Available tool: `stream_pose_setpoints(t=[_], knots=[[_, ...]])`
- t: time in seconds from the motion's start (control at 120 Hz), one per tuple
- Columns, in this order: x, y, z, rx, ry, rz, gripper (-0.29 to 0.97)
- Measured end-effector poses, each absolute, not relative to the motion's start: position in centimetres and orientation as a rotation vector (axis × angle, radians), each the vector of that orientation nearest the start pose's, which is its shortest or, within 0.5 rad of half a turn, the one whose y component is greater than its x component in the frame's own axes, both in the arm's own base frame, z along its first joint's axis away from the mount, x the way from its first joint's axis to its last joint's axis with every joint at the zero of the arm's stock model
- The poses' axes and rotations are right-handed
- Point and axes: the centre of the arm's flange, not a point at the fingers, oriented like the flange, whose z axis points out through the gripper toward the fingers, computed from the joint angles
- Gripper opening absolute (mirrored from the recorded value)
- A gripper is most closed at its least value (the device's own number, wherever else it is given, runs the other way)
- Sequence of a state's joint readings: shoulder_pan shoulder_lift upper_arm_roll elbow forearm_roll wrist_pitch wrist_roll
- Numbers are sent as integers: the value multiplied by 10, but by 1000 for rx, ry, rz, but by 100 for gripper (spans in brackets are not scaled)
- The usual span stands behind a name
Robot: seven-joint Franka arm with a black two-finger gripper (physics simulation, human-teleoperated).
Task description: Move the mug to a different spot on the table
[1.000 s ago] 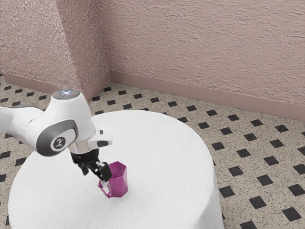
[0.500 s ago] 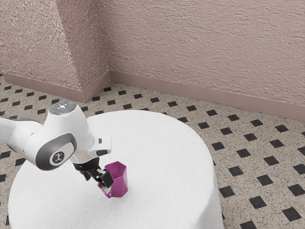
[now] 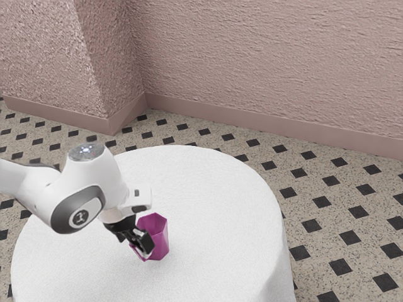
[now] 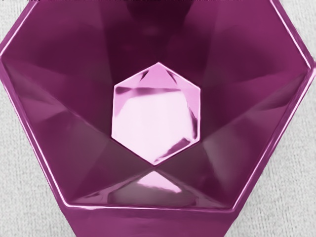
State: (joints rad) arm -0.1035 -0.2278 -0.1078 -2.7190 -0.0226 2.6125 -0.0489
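Observation:
A magenta six-sided mug [image 3: 157, 234] stands upright on the round white table [image 3: 214, 195], near its front in the exterior view. My black gripper [image 3: 141, 240] is low at the mug's side toward the exterior view's left, where the handle is. It is open, with its fingers reaching down by that wall. The handle is partly hidden behind the fingers. In the wrist view I look straight down into the mug [image 4: 155, 113], onto its pale hexagonal bottom, with white cloth [image 4: 15, 163] beside it.
The tabletop stretches bare to the back and toward the exterior view's right of the mug. Beyond the table's edge lies a tiled floor [image 3: 327, 189], with pink walls [image 3: 264, 56] behind. My white arm [image 3: 75, 195] hangs over the table's side at the exterior view's left.
My hand has dropped lower, from above the handle down to the mug's wall. The mug has stayed where it stood.

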Motion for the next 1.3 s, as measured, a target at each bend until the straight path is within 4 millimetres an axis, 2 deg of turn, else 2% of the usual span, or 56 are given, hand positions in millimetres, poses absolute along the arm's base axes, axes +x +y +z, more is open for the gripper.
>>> stream_pose_setpoints(t=[0.133, 0.342, 0.708, 0.892, 1.067, 1.2, 1.3], knots=[[399, -90, 306, -3130, 239, -198, 68], [402, -91, 289, -3136, 231, -191, 68], [405, -92, 282, -3141, 218, -222, 67], [405, -92, 280, -3142, 214, -221, 53], [406, -92, 278, -3143, 211, -220, 27], [407, -93, 280, -3142, 210, -229, 19], [410, -93, 290, -3140, 208, -268, 14]])
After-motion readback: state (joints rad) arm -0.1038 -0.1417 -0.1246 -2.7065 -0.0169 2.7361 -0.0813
